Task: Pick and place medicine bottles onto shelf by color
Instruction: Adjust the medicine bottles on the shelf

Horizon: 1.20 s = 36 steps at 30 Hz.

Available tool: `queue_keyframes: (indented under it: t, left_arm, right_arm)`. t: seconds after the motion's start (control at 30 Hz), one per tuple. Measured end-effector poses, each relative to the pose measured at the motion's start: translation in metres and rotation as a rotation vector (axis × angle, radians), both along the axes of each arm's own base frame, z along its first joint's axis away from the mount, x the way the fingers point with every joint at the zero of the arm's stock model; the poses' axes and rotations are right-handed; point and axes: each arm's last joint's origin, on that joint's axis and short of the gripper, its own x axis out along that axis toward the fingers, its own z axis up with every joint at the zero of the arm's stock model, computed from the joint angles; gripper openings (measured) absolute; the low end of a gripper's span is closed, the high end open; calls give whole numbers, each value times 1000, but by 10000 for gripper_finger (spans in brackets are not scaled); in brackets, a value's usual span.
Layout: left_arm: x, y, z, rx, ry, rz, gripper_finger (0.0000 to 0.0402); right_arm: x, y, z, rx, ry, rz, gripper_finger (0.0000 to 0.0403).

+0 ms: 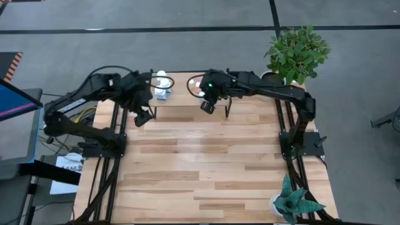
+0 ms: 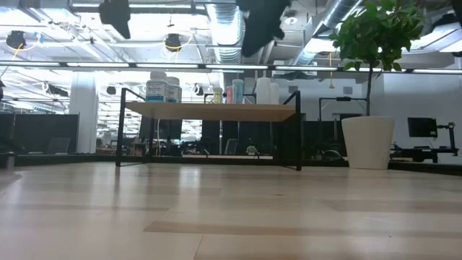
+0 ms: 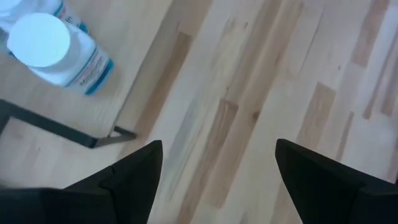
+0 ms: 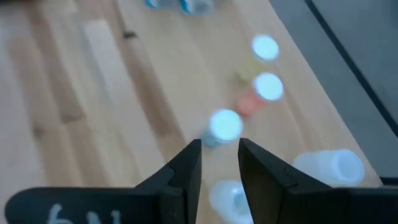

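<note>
The shelf point(image 1: 181, 100) stands at the table's far side, its light-wood top point(image 2: 216, 111) on black legs. Several medicine bottles stand on it: blue-labelled ones at its left end point(image 2: 162, 90), small ones in the middle point(image 2: 229, 94) and white ones toward its right point(image 2: 265, 90). My left gripper point(image 1: 145, 117) is open and empty just near of the shelf's left end. Two white-capped, blue-labelled bottles show past it. My right gripper point(image 1: 208, 105) hangs above the shelf's middle, open by a narrow gap point(image 4: 219, 152) and empty. The small bottles point(image 4: 225, 124) and white ones point(image 4: 329, 165) stand below it.
A large potted plant point(image 1: 297, 53) in a white pot point(image 2: 368, 141) stands at the table's far right corner. A small spiky plant point(image 1: 294, 203) stands at the near right corner. The wooden tabletop point(image 1: 200, 169) lies near of the shelf.
</note>
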Motion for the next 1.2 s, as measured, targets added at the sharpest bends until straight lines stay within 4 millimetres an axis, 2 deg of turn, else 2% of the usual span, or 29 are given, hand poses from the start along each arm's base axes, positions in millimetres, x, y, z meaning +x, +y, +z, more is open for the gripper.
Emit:
queue_keyframes:
  t: [0.13,0.27,0.47,0.6,0.83,1.07,1.2]
  left_arm:
    - [-4,-3,-17,29,-116,-11,297]
    - [4,-4,-35,12,-165,-50,297]
    - [18,0,-48,7,-198,-43,297]
    - [24,0,-49,1,-220,-33,297]
    - [26,0,-49,-11,-222,-17,297]
    - [26,0,-49,-13,-222,-12,297]
    - [26,0,-49,-13,-222,-12,297]
  right_arm:
    - [2,-11,-8,20,20,-44,127]
    - [-1,-11,-1,25,-9,-61,127]
    - [-7,-11,4,-23,43,8,127]
    - [-1,-11,-6,-41,98,89,127]
    - [6,-16,-24,-17,187,105,127]
    - [11,-18,-34,-10,212,112,127]
    - [12,-20,-31,-21,187,126,127]
